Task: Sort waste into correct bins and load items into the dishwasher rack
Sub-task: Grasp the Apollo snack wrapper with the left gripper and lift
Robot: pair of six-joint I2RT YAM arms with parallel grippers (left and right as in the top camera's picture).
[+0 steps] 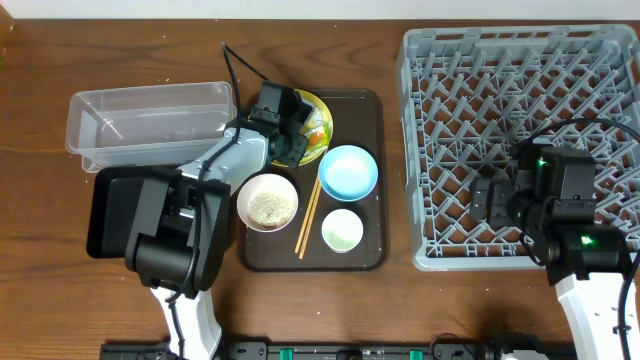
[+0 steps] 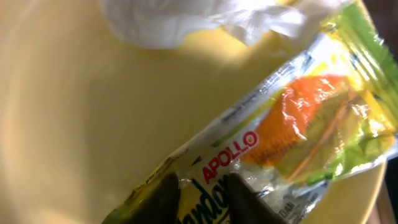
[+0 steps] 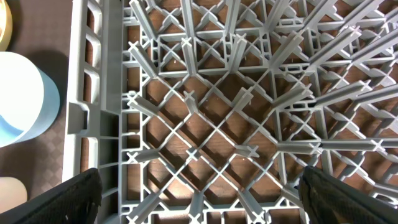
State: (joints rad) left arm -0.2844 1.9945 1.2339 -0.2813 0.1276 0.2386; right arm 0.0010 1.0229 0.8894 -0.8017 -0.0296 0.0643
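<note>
**Left wrist close-up: snack wrapper [image 2: 292,130] about to be pinched on the yellow plate [image 2: 93,124]**

Red "APOLLO" reads on the crinkled green-orange-white film (a second word below it is half hidden). It lies on the plate beside a crumpled white scrap [image 2: 186,18]. The left gripper [image 2: 202,196] has its jaws narrow, closing on the wrapper's lower end. On the brown tray [image 1: 370,110], the white bowl [image 1: 243,195] holds rice [image 1: 270,206]. The right gripper [image 3: 202,199] gapes wide over the dishwasher rack [image 3: 205,93].
</note>
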